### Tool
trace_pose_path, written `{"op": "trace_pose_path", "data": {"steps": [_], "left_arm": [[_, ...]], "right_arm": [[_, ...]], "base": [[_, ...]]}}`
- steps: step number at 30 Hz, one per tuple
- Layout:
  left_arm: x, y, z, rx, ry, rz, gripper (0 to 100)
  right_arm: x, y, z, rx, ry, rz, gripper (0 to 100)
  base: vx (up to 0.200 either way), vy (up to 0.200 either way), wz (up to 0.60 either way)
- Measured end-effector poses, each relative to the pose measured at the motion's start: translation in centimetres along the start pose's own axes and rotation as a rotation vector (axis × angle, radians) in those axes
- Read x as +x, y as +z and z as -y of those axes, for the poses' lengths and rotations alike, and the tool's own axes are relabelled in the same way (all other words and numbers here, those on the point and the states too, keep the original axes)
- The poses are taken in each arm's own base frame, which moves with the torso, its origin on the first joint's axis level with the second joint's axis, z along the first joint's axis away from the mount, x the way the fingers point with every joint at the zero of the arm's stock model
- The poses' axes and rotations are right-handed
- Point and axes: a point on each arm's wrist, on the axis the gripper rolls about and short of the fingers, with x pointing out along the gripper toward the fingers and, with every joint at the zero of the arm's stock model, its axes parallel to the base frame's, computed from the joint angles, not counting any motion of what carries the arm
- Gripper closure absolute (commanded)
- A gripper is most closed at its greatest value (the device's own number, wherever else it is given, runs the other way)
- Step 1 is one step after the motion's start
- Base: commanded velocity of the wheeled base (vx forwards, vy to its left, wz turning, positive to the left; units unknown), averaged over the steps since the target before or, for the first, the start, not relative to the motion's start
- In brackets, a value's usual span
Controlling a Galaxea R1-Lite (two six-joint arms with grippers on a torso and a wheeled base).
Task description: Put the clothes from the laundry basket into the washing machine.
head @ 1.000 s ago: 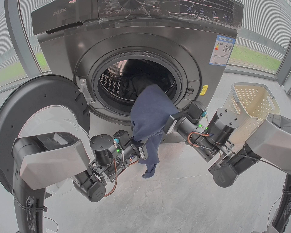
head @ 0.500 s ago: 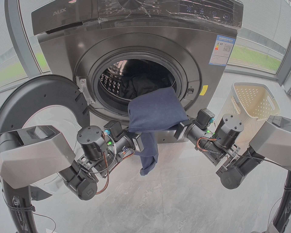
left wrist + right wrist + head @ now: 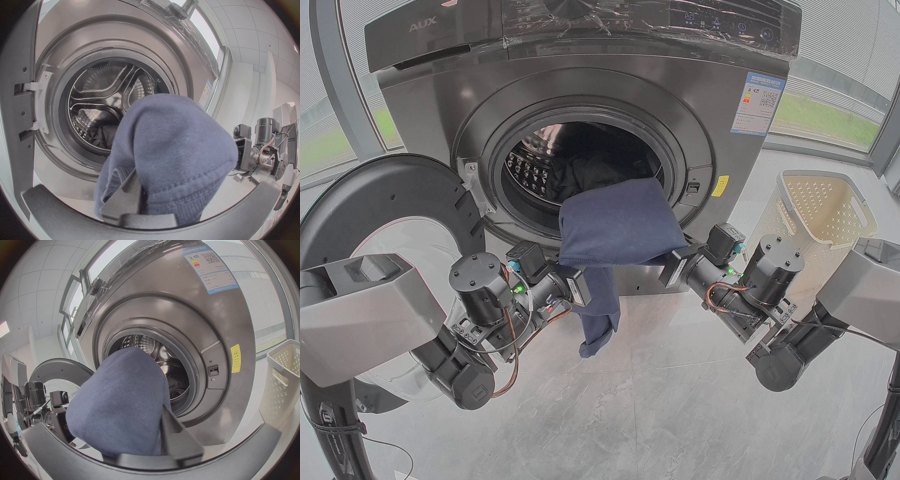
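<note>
A navy blue garment (image 3: 619, 222) hangs spread between my two grippers, just in front of the lower lip of the washing machine's open drum (image 3: 537, 169). Its far edge lies against the door opening, and a loose end (image 3: 594, 328) dangles toward the floor. My left gripper (image 3: 582, 278) is shut on the garment's left side, my right gripper (image 3: 667, 261) is opening on its right side. The cloth (image 3: 175, 150) drapes over my left gripper (image 3: 150, 190), and one finger (image 3: 125, 197) shows. The cloth (image 3: 122, 402) also covers my right gripper (image 3: 150, 430). Dark clothes (image 3: 584, 172) lie inside the drum.
The round machine door (image 3: 381, 200) stands swung open at the left, close to my left arm. A cream perforated laundry basket (image 3: 850, 206) stands on the floor at the right, beside the machine, and appears again in the right wrist view (image 3: 281, 380). Grey tiled floor (image 3: 650, 406) lies below.
My left gripper rose and moved left, while my right gripper shifted right and slightly down. The garment went from a narrow hanging bunch to a wide spread before the drum opening.
</note>
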Motion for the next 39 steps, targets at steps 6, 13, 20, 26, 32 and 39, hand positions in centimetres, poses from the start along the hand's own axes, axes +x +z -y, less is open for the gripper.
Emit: {"op": "trace_pose_path", "data": {"steps": [6, 13, 20, 26, 32, 39], "left_arm": [[-0.1, 0.6, 0.0, -0.004, 0.011, 0.018, 100], [-0.6, 1.8, 0.1, -0.004, 0.013, 0.04, 100], [-3.1, 2.3, 0.4, -0.004, 0.015, -0.005, 100], [-6.5, 2.5, 0.1, 0.022, 0.04, -0.077, 100], [-9.7, 2.6, 0.4, 0.069, 0.035, -0.14, 100], [-11.1, 3.6, 0.5, 0.051, 0.038, -0.127, 100]], "right_arm": [[-1.0, 0.0, -0.9, 0.008, 0.024, -0.034, 0], [-4.6, -1.8, -2.0, -0.012, 0.067, -0.186, 0], [-8.8, -1.9, -2.9, -0.029, 0.124, -0.294, 0], [-10.8, -1.0, -2.6, -0.032, 0.121, -0.314, 0], [-11.0, -0.1, -1.1, -0.031, 0.06, -0.285, 0], [-10.6, 0.8, 1.4, -0.038, -0.034, -0.245, 0]], "base": [[0.0, 0.0, 0.0], [0.0, 0.0, 0.0], [0.0, 0.0, 0.0], [0.0, 0.0, 0.0], [0.0, 0.0, 0.0], [0.0, 0.0, 0.0]]}}
